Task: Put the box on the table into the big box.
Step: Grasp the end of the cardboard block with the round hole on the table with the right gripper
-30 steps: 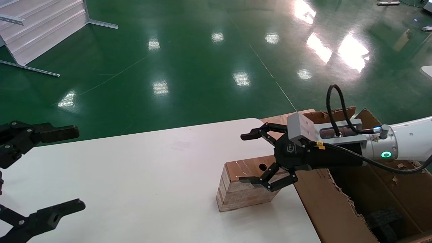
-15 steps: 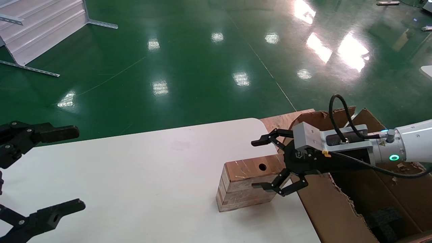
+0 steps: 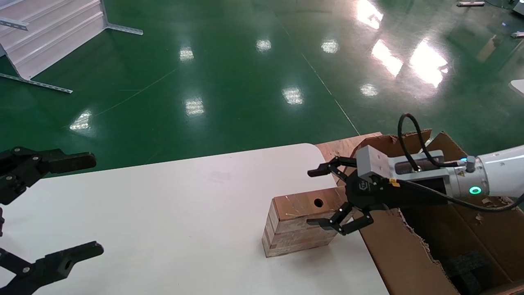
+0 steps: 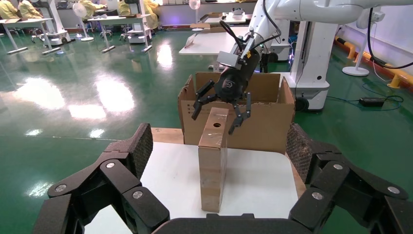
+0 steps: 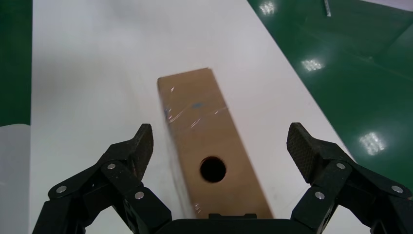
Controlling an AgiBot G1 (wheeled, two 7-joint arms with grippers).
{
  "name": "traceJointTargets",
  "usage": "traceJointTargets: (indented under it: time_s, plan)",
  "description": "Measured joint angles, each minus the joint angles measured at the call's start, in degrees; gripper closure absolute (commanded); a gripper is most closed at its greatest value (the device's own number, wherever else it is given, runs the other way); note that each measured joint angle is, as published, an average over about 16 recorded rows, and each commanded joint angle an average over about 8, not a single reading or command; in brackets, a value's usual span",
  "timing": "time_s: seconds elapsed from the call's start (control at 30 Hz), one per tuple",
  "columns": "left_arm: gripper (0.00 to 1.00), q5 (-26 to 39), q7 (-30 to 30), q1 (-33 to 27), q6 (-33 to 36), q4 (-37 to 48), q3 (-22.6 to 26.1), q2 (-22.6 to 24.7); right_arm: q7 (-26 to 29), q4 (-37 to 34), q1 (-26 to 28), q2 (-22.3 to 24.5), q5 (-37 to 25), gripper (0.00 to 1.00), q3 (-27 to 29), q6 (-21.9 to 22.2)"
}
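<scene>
One box [image 3: 301,221] on the table [image 3: 163,213], right claw [image 3: 323,196] spread wide astride it, beside one big box [image 3: 409,254].

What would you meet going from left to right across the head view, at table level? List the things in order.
Open black left gripper → bare white tabletop → small brown box with a round hole → open black right gripper → large torn cardboard carton.
</scene>
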Motion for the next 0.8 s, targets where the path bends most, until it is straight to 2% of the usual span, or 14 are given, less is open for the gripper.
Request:
traceJointTargets:
  time_s: [0.8]
  plan:
    - [0.0, -0.01, 0.01, 0.0, -0.01, 0.0, 0.02, -0.01, -1.74, -0.92, 1.62, 1.49, 4.09, 0.0, -8.0, 0.18]
